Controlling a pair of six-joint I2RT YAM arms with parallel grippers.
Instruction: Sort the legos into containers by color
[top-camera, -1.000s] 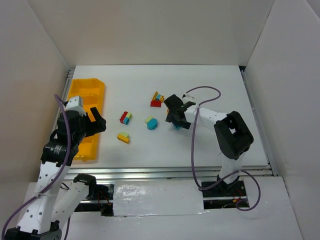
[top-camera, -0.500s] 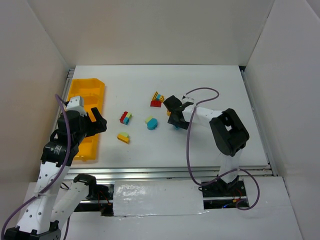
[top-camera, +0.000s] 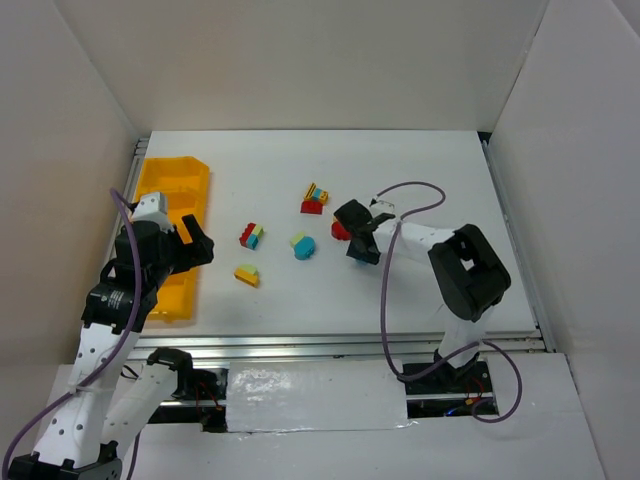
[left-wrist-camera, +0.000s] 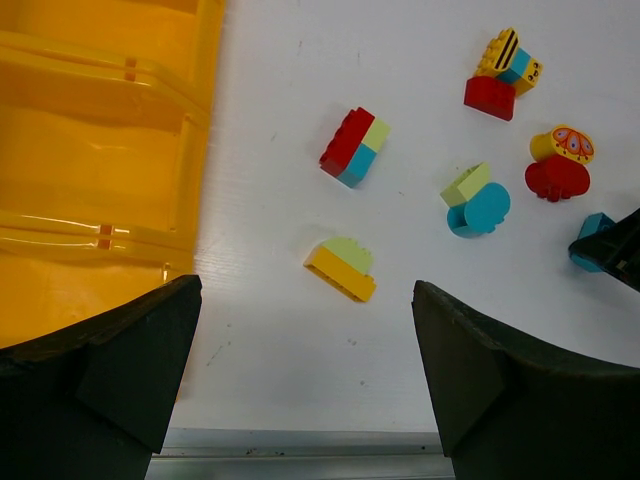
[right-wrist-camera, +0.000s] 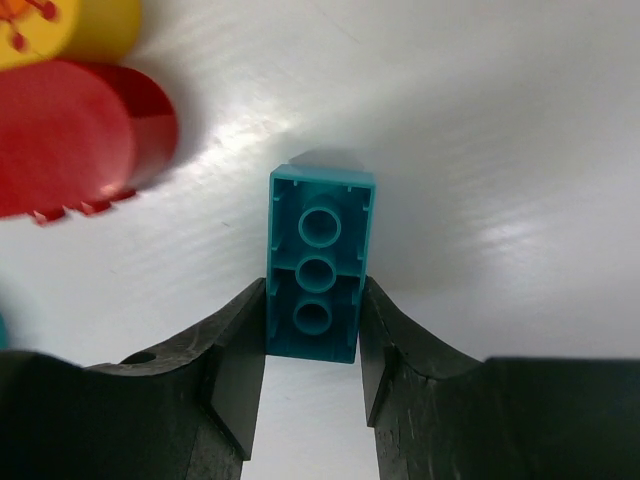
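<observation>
The right jaws are clamped on a teal brick (right-wrist-camera: 320, 260), pressing its two long sides at the end nearest the wrist. The brick's long axis runs straight away from the jaws, so most of it sticks out in front of them. Its hollow underside, with three round tubes in a row, faces the wrist camera. It is at the bench (top-camera: 400, 170) surface, but I cannot tell if it touches it. Just beside the brick, to the left in the wrist view, lies a round red piece (right-wrist-camera: 70, 130) with a yellow piece (right-wrist-camera: 75, 25) joined to it; they are near the brick but apart from it. Farther left on the bench are a green and teal clump (top-camera: 302, 245), a red, teal and green clump (top-camera: 251, 236) and a yellow and green clump (top-camera: 246, 274), and behind them is a red, yellow and teal clump (top-camera: 315, 198). All these are well apart from the yellow-orange tray (top-camera: 160, 180), which lies along the left edge with its long axis running from near to far. The left jaws are wide apart and hold nothing; they hang over the near part of the tray and the bench beside it.
</observation>
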